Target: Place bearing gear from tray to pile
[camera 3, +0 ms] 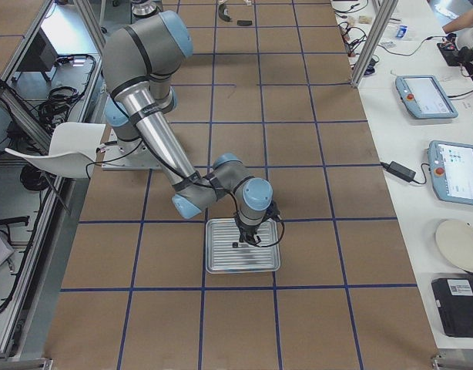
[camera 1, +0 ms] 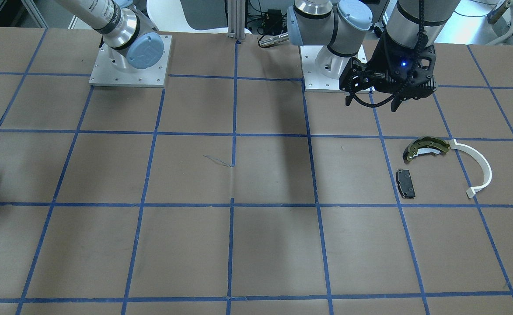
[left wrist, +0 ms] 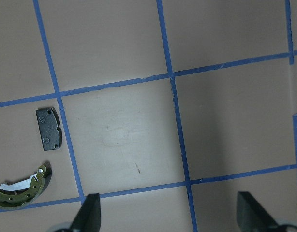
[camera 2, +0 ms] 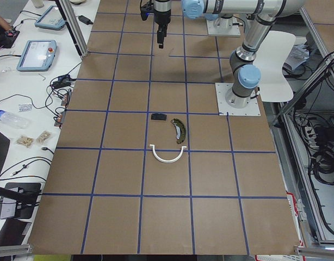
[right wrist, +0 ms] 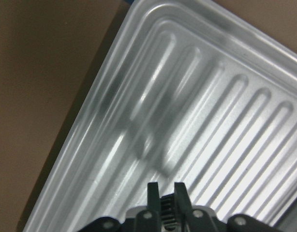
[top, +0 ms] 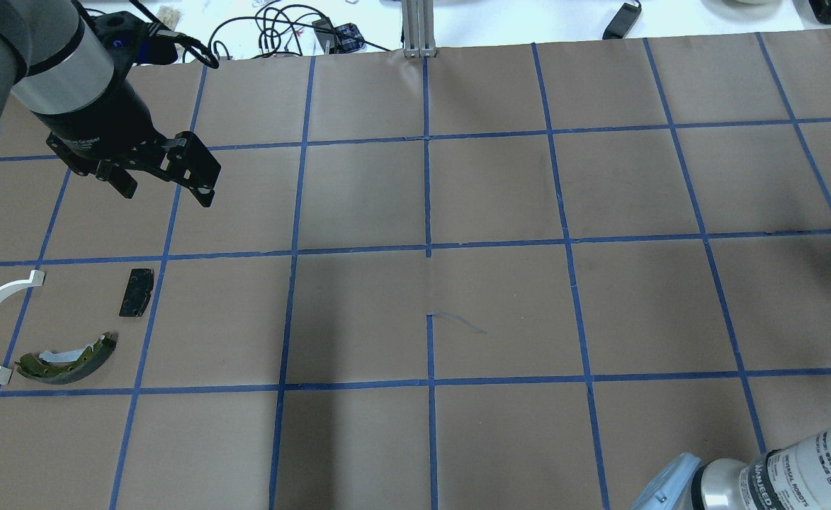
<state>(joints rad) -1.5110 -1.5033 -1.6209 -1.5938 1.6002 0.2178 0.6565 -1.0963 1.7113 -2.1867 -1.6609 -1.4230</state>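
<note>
Right gripper (right wrist: 166,186): clenched on a small toothed part, which I judge to be the bearing gear (right wrist: 168,209); only a sliver of teeth shows between the jaws in the wrist view.
Gear's place: held over the ridged floor of the tray (right wrist: 226,96); I cannot tell whether it has lifted clear.
Tray's place: at the end of the desk (camera 1: 273,245) on the robot's right.
Pile: brake shoe (camera 1: 427,148), brake pad (camera 1: 406,183) and white half-ring (camera 1: 475,166), near one another at the end on the robot's left.
Left gripper (top: 167,180): released and empty, jaws wide, hovering near the pile.
Deciding relation: the pile lies well apart from the gear, along the desk toward the robot's left. The left arm is nearer the pile, but the right one holds the part.
</note>
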